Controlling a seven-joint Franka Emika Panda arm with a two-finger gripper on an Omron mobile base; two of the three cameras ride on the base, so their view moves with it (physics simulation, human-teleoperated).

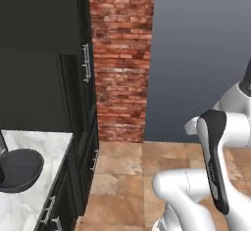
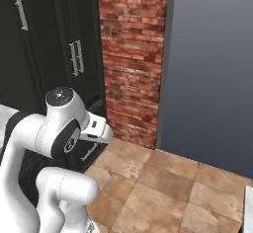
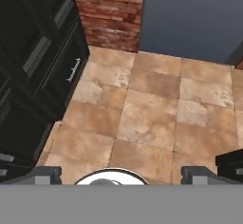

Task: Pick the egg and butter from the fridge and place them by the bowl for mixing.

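Gripper (image 3: 121, 173) spread open, empty, over floor tiles (image 3: 142, 118); bowl (image 1: 18, 170) sits aside—risk: driving off without egg or butter.

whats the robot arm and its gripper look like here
The arm is glossy white with rounded, tube-like segments and dark grey to black joint sections; one joint cap is a dark disc with a small light dot. The gripper shows two small, blocky dark grey fingertips. No cables visible.
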